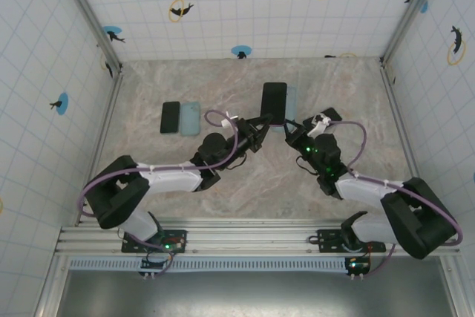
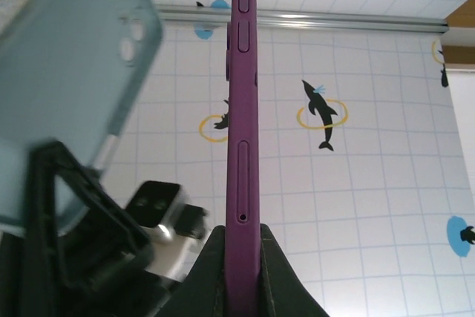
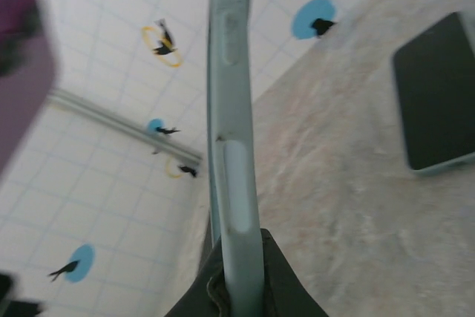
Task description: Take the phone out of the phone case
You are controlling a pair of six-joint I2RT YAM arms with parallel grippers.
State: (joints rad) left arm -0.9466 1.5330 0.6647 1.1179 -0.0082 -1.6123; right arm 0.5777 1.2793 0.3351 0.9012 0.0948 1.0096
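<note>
Left gripper pinches the purple phone by its thin edge; right gripper clamps the pale case likewise.
Phone rises straight above its fingers, with the case just beside it and apart. So narrow a pinch may let either one pivot, slip and drop onto the table.

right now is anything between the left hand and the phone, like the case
Nothing visible: the left hand is shut straight on the bare edge of the purple phone. The teal phone case hangs apart beside it, clamped in the right hand.
</note>
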